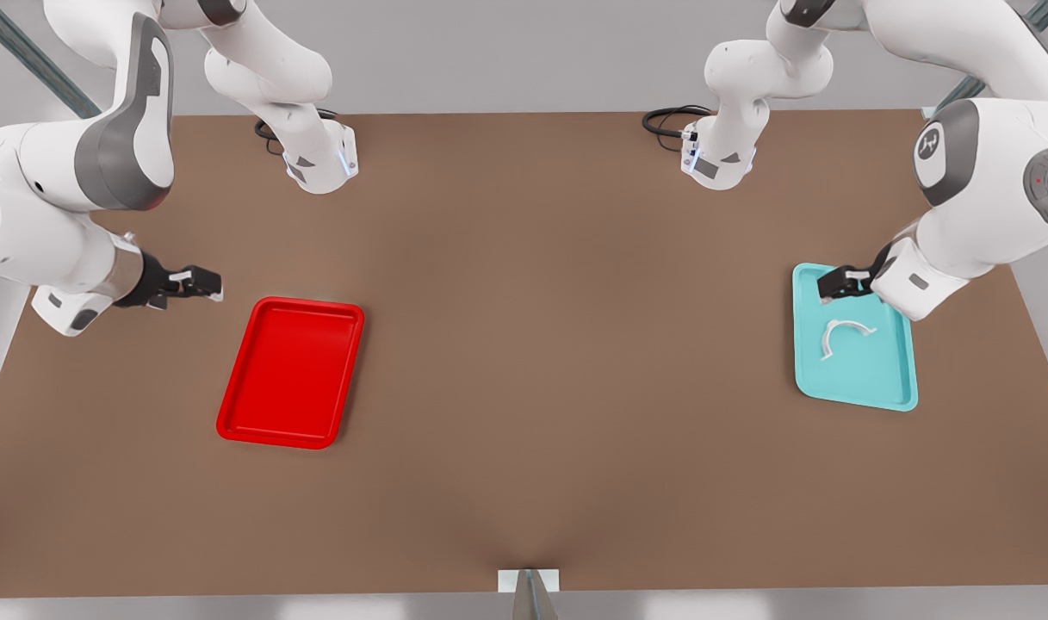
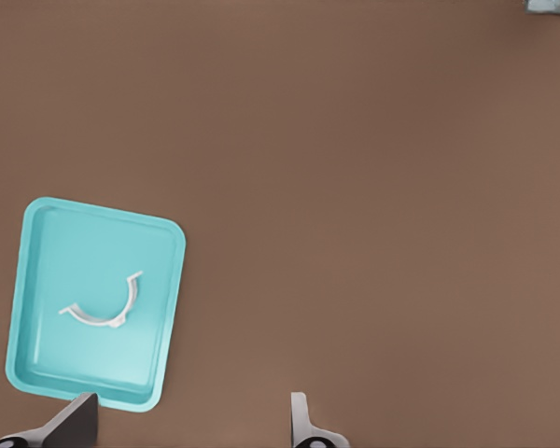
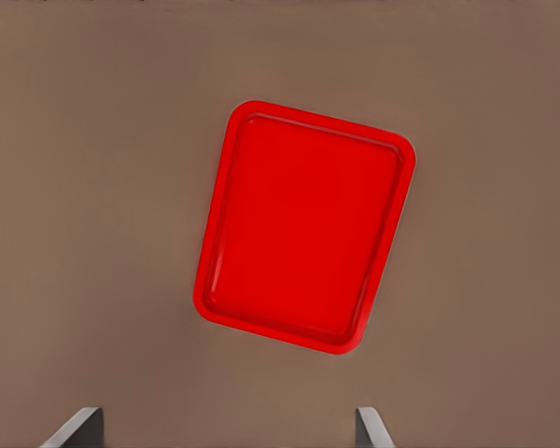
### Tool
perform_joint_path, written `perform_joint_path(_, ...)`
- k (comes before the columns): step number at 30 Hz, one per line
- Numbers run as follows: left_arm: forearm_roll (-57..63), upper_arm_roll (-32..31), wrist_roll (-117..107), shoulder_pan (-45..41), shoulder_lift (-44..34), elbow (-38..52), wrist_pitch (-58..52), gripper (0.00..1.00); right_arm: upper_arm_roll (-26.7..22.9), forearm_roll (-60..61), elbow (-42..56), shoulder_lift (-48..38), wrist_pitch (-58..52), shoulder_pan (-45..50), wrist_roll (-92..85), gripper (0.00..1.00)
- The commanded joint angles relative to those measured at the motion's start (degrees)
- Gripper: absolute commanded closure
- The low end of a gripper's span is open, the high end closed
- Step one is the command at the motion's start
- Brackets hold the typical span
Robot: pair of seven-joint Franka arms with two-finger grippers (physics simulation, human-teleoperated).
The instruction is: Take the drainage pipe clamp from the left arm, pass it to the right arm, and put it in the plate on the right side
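Table edge: brown table [image 1: 524, 482] bare at the near side; both trays sit farther in.
Red plate: plate [image 1: 291, 372] lies empty toward the front view's left, well apart from the clamp, so a handover looks needed to bridge the gap.
Teal tray: teal tray [image 1: 894, 379] toward the front view's right holds the drainage pipe clamp [image 1: 844, 334], lying flat inside it, untouched.
Left gripper: left gripper [image 1: 836, 282] hovers over the tray's far end, just beside the clamp; jaws spread wide and empty in the left wrist view, likely staged for the pick.
Right gripper: right gripper [image 1: 198, 282] waits near the plate's far corner, jaws wide, holding nothing.
Stage: judged pre-grasp; nothing lifted yet.
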Motion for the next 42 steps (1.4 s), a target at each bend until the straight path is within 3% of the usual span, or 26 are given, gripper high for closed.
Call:
perform_joint_path(1, 0.8, -0.1, -0.3, 0.1, -0.1, 0.0, 3.1, 0.0, 0.0, 0.1, 0.0, 0.0, 2.0, 0.0, -4.2, 0.0)
perform_joint_path(4, 0.7, 4.8, -18.9, 0.4, 0.7, -4.3, 5.8, 0.0, 0.0, 0.1, 0.0, -0.1, 2.0, 0.0, -4.6, 0.0)
perform_joint_path(10, 0.3, 14.4, -55.8, 0.2, -0.3, -27.0, 34.1, 0.0, -0.1, 0.1, -0.1, 0.1, 2.0, -0.1, -5.0, 0.0)
perform_joint_path(12, 0.3, 17.8, -57.1, 0.2, -1.7, -38.0, 47.9, 0.0, -0.1, 0.1, -0.1, 0.1, 1.9, -0.1, -5.3, 0.0)
perform_joint_path(17, 0.5, 22.3, -56.6, 0.8, -1.0, -52.8, 66.3, 0.0, -0.1, 0.1, -0.1, 0.1, 2.0, -0.4, -5.6, 0.0)
perform_joint_path(32, -3.4, 23.5, -49.9, 6.7, 9.7, -58.5, 75.6, 0.0, 2.7, -2.9, -2.3, -2.7, 4.4, -0.1, 0.3, 0.0)
perform_joint_path(36, -3.5, 11.7, -37.1, 20.0, 12.8, -58.5, 78.9, 0.0, 2.7, -2.9, -2.2, -2.6, 4.5, -0.1, 0.3, 0.0)
perform_joint_path(42, -3.6, 11.3, -28.8, 20.4, 10.7, -59.8, 77.3, 0.0, 2.6, -2.9, -2.3, -2.7, 4.3, -0.1, 0.2, 0.0)
